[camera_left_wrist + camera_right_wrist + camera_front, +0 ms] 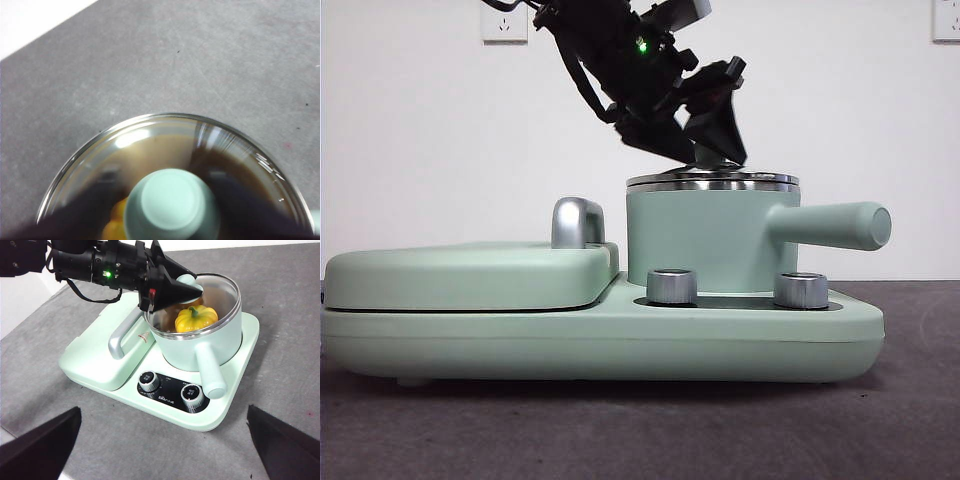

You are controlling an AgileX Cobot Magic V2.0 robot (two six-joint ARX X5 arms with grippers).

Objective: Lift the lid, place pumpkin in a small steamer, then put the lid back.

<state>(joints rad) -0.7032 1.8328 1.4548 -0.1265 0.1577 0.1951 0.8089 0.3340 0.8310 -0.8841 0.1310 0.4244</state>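
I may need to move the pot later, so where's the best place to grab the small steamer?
Grip the small steamer by its long straight side handle, fingers closing across it from above. It juts out clear of the wall, above the two knobs, away from the left gripper at the lid.

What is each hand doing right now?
Left hand: opening around the mint-green knob of the round clear glass lid, on the mint-green pot.
Right hand: open, holding nothing.
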